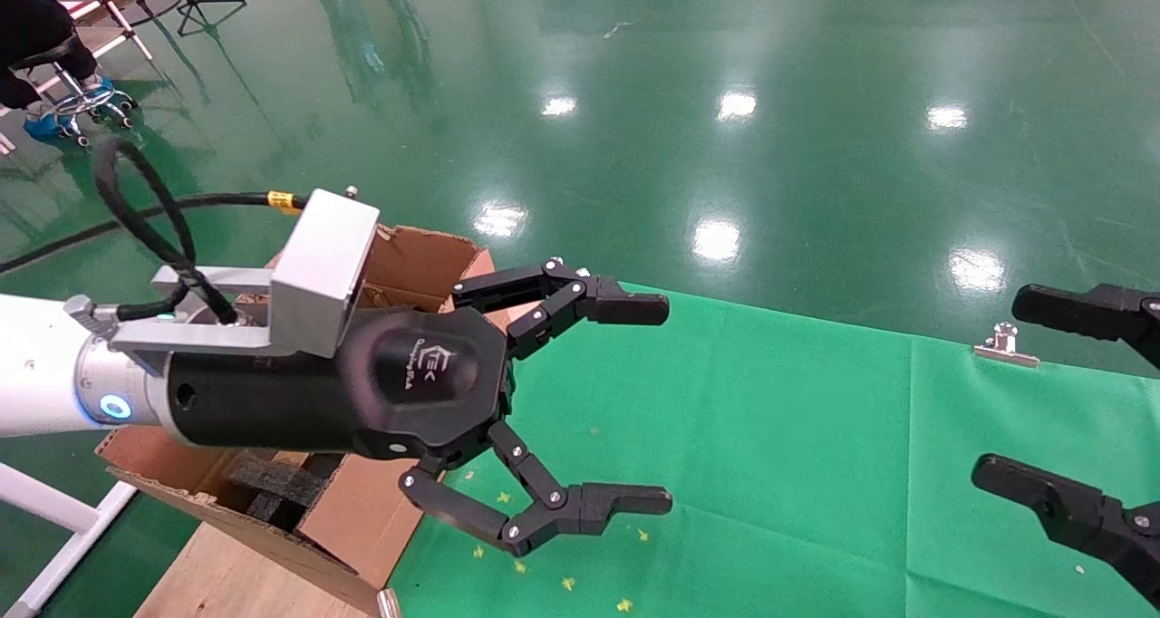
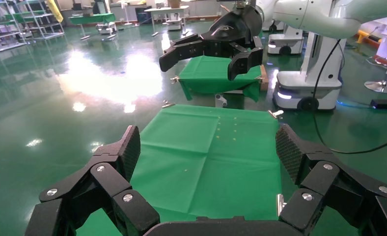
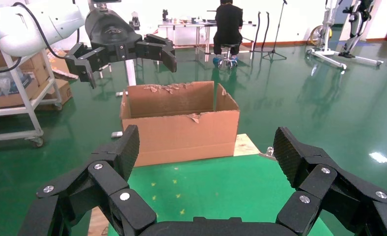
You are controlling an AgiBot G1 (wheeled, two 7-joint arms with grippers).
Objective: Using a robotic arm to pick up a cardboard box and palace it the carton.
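The robotic arm's left gripper [image 1: 666, 405] is open and empty. It hovers at the left edge of the green cloth, just in front of the carton [image 1: 417, 260]. It also shows in its own wrist view [image 2: 208, 147] and in the right wrist view [image 3: 127, 66], above the carton [image 3: 181, 128]. The carton is large and brown, with torn flaps and black foam blocks [image 1: 276, 482] inside. The small tape-wrapped cardboard box is out of view. The all-black right gripper [image 1: 1001, 387] is open and empty at the right edge, and it also shows in the right wrist view [image 3: 206, 147] and the left wrist view [image 2: 201, 66].
A green cloth [image 1: 770, 455] covers the table, with small yellow marks on it. A metal clip [image 1: 1006, 344] holds its far edge. A wooden board [image 1: 227, 582] lies under the carton. A person on a stool [image 1: 36, 29] is far left on the glossy green floor.
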